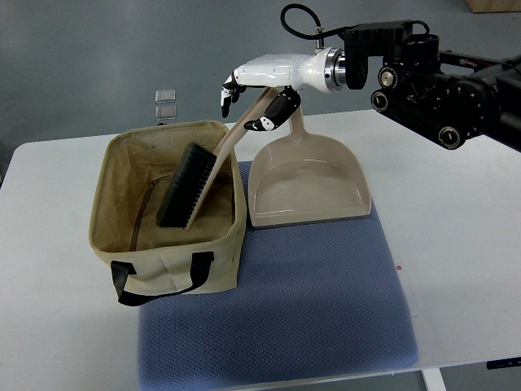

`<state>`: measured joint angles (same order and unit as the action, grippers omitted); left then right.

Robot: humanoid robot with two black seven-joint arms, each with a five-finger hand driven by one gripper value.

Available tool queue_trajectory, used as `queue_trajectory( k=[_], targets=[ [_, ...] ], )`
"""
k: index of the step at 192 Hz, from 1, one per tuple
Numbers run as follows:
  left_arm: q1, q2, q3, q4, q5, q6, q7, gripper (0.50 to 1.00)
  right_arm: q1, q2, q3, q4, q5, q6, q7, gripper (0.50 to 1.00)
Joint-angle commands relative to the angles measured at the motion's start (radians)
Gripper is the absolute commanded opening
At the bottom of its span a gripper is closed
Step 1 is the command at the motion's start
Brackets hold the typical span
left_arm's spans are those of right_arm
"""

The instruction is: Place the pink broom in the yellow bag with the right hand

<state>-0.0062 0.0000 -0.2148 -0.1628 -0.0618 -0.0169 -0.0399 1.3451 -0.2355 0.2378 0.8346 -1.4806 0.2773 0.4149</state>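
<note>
**Broom lowered head-first into the open bag**

Broom (pixel 194 181) is seen tilted, its black bristle head inside the bag (pixel 167 269) and its pale handle leaning up and out over the bag's far right rim. The upper end of the handle is at the right hand (pixel 259 96), which has a white palm and dark fingers (pixel 277 110) spread open around it above the far edge of the desk (pixel 456 269). The arm is seen entering from the picture's right edge.

The bag is a beige, open-topped fabric box with a black strap on its near side; only the broom head is seen inside it, above the bottom. It is set on the left part of a blue mat (pixel 309 309), which is spread on the white desk.

Just beside the bag, to its right, a beige dustpan (pixel 308 183) is laid on the mat, with nothing visible in its tray. The dustpan's handle is pointed away, toward the hand.
</note>
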Motion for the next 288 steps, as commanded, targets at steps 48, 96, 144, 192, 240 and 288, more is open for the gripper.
queue_trajectory(
  k=[48,96,144,192,240,288],
  targets=[
    [0.0,0.0,0.0,0.0,0.0,0.0,0.0,1.0,-0.021,-0.019,0.015,0.003,0.039,-0.024,0.002,0.86],
    [0.0,0.0,0.0,0.0,-0.001,0.0,0.0,1.0,-0.081,-0.048,0.023,-0.005,0.189,-0.102,0.002,0.866],
    [0.0,0.0,0.0,0.0,-0.001,0.0,0.0,1.0,-0.29,-0.051,0.209,-0.143,0.444,-0.127,0.012,0.897],
    [0.0,0.0,0.0,0.0,0.0,0.0,0.0,1.0,-0.465,-0.041,0.399,-0.244,0.826,-0.132,0.013,0.897],
    [0.0,0.0,0.0,0.0,-0.001,0.0,0.0,1.0,-0.558,-0.015,0.422,-0.25,1.217,-0.119,0.016,0.928],
    [0.0,0.0,0.0,0.0,0.0,0.0,0.0,1.0,-0.574,0.038,0.514,-0.25,1.313,-0.121,0.018,0.93]
  ],
)
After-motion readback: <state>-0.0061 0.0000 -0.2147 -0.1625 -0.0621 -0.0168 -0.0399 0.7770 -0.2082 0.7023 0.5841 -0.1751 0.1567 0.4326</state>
